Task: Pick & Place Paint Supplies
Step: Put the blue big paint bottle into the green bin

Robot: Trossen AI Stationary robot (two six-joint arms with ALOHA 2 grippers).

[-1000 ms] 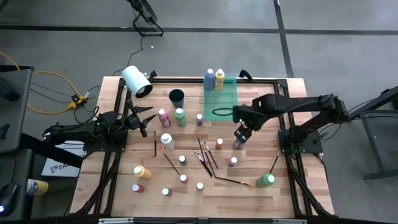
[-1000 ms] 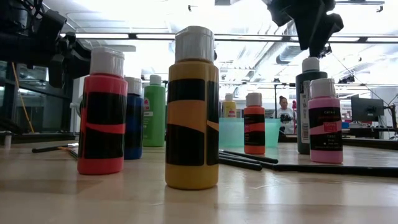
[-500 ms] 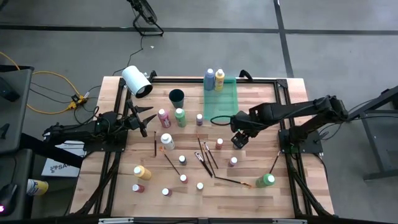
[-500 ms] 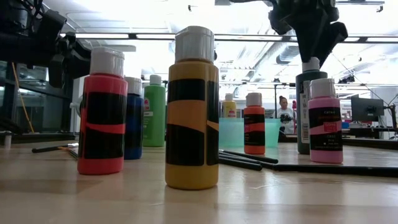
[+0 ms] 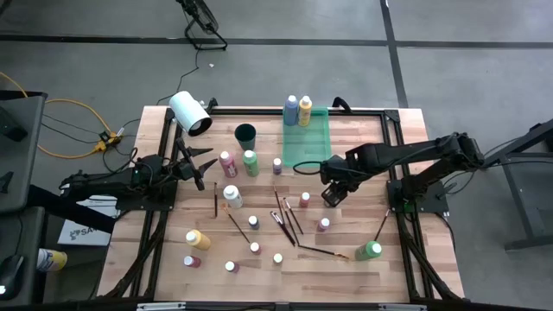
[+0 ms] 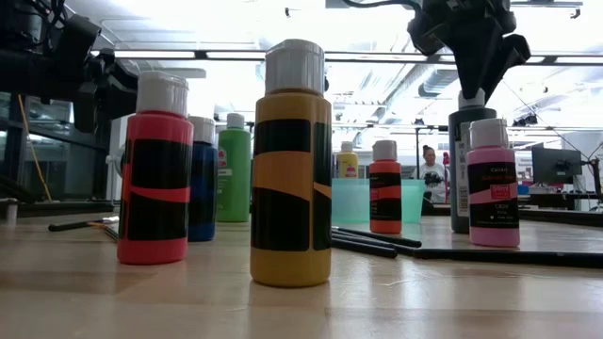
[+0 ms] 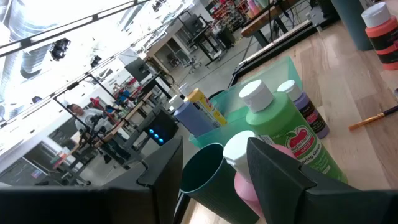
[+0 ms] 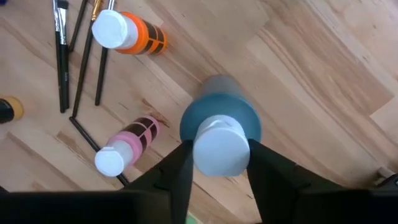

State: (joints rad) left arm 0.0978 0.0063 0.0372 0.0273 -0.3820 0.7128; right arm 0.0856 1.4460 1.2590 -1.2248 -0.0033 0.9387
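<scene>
1. Teal bottle (image 8: 219,118) stands on the surface just beside the green tray (image 5: 314,138); right pincer (image 8: 219,152) narrows on its white cap (image 8: 220,149) — a shallow pinch could slip.
2. Tipping it could topple the neighbouring pink bottle (image 8: 127,147).
3. Left pincer (image 7: 214,165) waits half-wide near the other bottles.

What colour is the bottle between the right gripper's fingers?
Dark teal bottle with a white cap, clearest in the right wrist view.

Workshop or lab: exposed ceiling ducts (image 6: 396,80), strip lights, rows of workbenches (image 7: 273,22), concrete floor (image 5: 449,78).
</scene>
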